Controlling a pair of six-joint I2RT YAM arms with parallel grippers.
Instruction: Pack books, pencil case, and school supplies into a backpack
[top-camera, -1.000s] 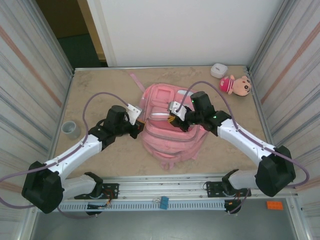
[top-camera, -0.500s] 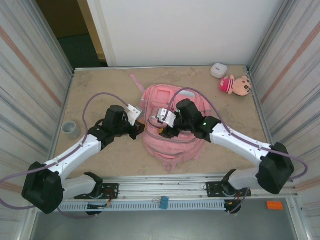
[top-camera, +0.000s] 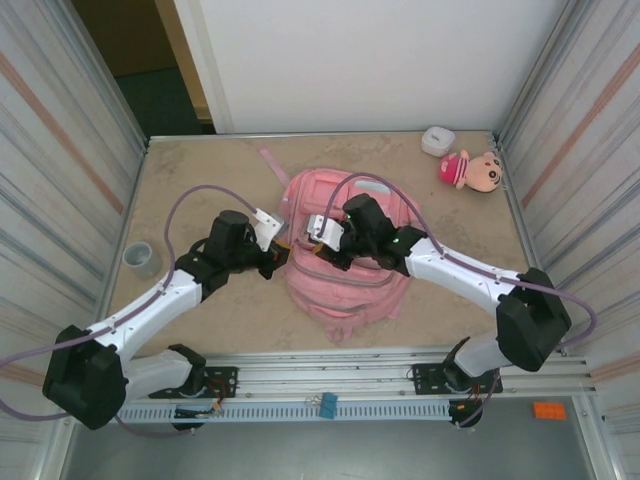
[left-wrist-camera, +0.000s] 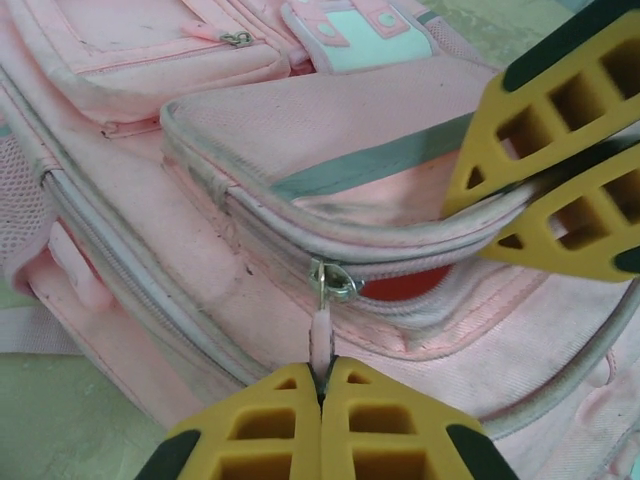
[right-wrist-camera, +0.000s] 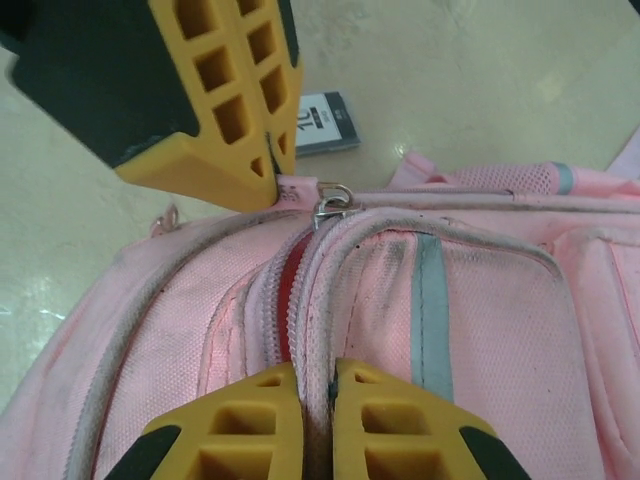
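Backpack (top-camera: 345, 292) lies front-up, mid-table (top-camera: 200, 180). Right gripper (top-camera: 322, 240) has crossed to the backpack's left side, opened and re-shut: jaws now pinch the pocket lip (left-wrist-camera: 385, 240). Left gripper (top-camera: 278, 256), at the backpack's left edge, has its jaws clamped on the zip pull (left-wrist-camera: 320, 338). Judged: lip braced, zip ready to run.

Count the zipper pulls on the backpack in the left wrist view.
2. One zipper pull mid-frame, its pink tab pinched in the left gripper; a smaller zipper pull on the flat pocket at top left. More may be hidden elsewhere on the backpack.
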